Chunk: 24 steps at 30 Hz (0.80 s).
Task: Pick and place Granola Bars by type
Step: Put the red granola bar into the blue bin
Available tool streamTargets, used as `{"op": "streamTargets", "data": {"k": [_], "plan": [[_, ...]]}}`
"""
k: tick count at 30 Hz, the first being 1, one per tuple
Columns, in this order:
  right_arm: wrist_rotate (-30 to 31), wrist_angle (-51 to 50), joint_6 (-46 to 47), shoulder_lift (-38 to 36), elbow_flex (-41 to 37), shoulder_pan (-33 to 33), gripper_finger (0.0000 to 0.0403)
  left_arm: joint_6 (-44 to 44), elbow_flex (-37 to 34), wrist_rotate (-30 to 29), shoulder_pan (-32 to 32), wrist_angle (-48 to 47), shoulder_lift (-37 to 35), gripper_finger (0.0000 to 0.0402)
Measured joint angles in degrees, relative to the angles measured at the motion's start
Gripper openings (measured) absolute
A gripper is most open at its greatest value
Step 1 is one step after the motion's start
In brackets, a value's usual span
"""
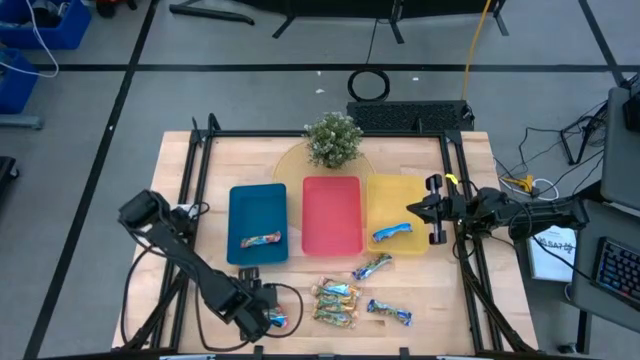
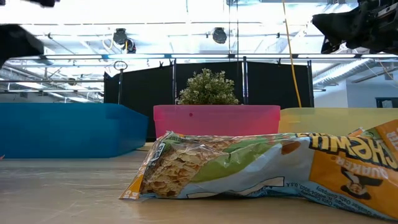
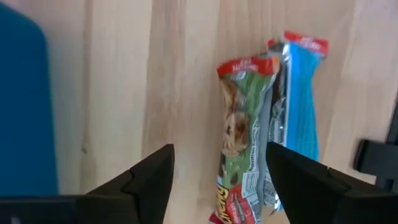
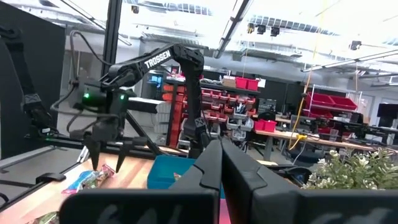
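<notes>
My left gripper (image 1: 262, 316) is open at the table's near left, pointing down over two bars that lie side by side on the wood: a green-and-red one (image 3: 239, 137) between its fingers and a shiny blue one (image 3: 300, 99) beside it. I see no touch. My right gripper (image 1: 418, 209) is shut and empty above the yellow tray (image 1: 398, 190). A blue bar (image 1: 392, 233) lies in the yellow tray. A blue-and-orange bar (image 1: 262, 240) lies in the blue tray (image 1: 257, 205). The red tray (image 1: 331, 213) holds nothing.
Several loose bars lie on the wood near the front edge (image 1: 372, 266) (image 1: 335, 291) (image 1: 335, 313) (image 1: 390, 313); one fills the low view (image 2: 261, 168). A potted plant (image 1: 333, 138) stands behind the trays. Black frame rails (image 1: 195, 180) run along both sides of the table.
</notes>
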Motion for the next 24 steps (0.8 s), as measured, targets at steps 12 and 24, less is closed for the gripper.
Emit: {"op": "streamTargets", "data": {"k": [12, 24], "plan": [[0.0, 0.3, -2.3, 0.0, 0.0, 0.0, 0.0, -3.4, 0.0, 1.2, -0.8, 0.6, 4.3, 0.0267], [0.0, 0.3, -4.8, 0.0, 0.0, 0.0, 0.0, 2.9, 0.2, 1.8, -0.3, 1.8, 7.4, 0.0258]]}}
